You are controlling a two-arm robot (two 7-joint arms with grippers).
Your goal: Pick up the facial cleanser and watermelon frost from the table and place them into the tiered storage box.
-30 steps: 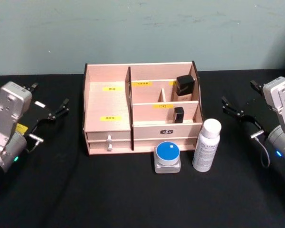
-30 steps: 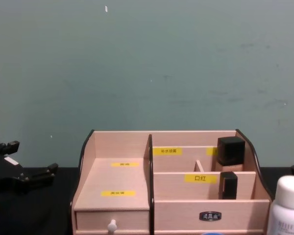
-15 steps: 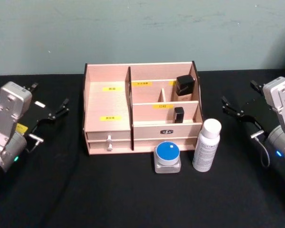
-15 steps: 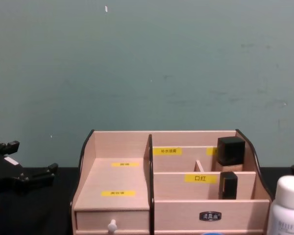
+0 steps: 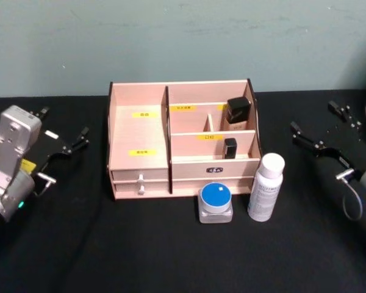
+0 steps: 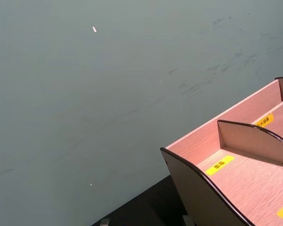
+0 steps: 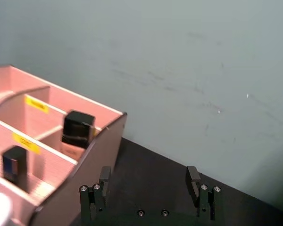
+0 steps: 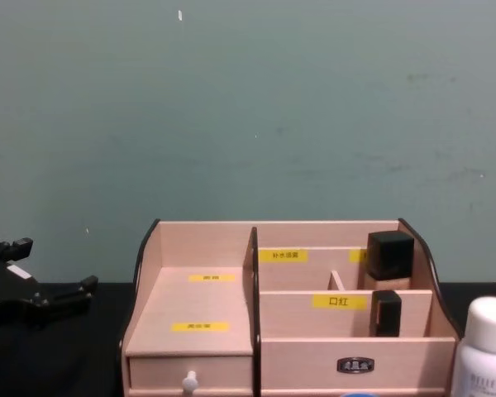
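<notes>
**Jar and bottle wait in front of the storage box, open grippers on either side**

The left gripper (image 5: 64,125) hangs well to the left of the tiered storage box (image 5: 128,97), low over the black table (image 5: 140,256). Its jaws are spread wide and hold nothing.

The box stands on the table with its small white-knobbed drawer (image 5: 140,181) facing the robot. Two black-capped cosmetics stand in the box's right-hand compartments. The larger one (image 5: 238,113) is in the rear right compartment, and the smaller one (image 5: 230,147) is in the compartment just in front of it.

The watermelon frost (image 5: 215,201) sits upright on the table just in front of the box's right half, blue lid up. The facial cleanser (image 5: 266,186) stands upright at the box's front right corner.

The right gripper (image 5: 320,122) hovers well to the right of the box. Its jaws are also wide apart and empty, and in the right wrist view its fingers (image 7: 105,176) stand apart beside the box's right end wall.
</notes>
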